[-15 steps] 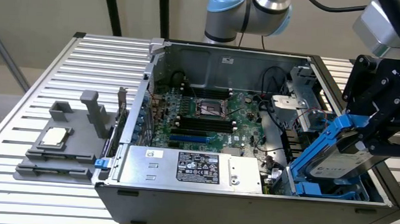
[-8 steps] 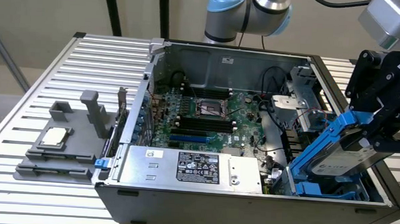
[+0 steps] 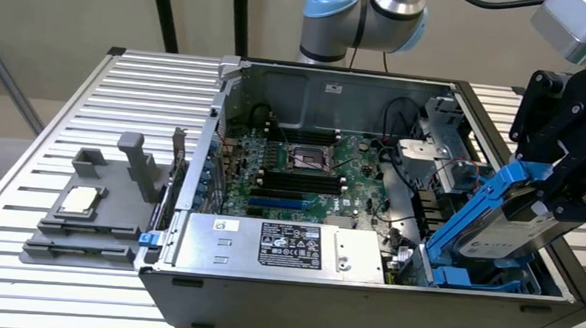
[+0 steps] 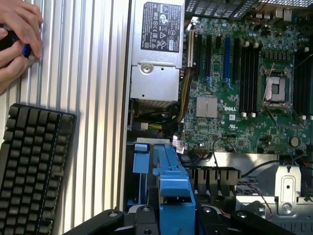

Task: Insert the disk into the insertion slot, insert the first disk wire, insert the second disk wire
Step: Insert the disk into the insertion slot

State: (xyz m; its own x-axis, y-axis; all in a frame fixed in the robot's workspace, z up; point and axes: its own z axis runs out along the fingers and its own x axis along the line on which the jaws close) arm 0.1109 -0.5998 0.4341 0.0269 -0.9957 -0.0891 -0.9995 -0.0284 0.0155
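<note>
My claw (image 3: pixel 557 192) is shut on the disk (image 3: pixel 505 231), its fingers pinching the upper end of the blue frame from both sides. That grip leaves the lower end free to lead.

I hold the disk tilted, high end toward the exterior view's right and out over the case (image 3: pixel 267 304) wall. The low end points down into the slot (image 3: pixel 463 278), in the near corner of the case at the exterior view's right. The lower edge is at the mouth of the bay, between its blue fittings. I cannot tell whether it touches them. I judge the slant is there to line the frame up with the bay's guides, so it slides rather than jams.

The disk is not yet seated, as most of it stands above the cage. By my reckoning neither wire is in.

The power box (image 3: pixel 280 246) lies just to the left of the slot, along the near wall. A person's hand (image 4: pixel 17 34) and a keyboard (image 4: pixel 34 166) rest on the table (image 3: pixel 68 110), well apart from the case.
</note>
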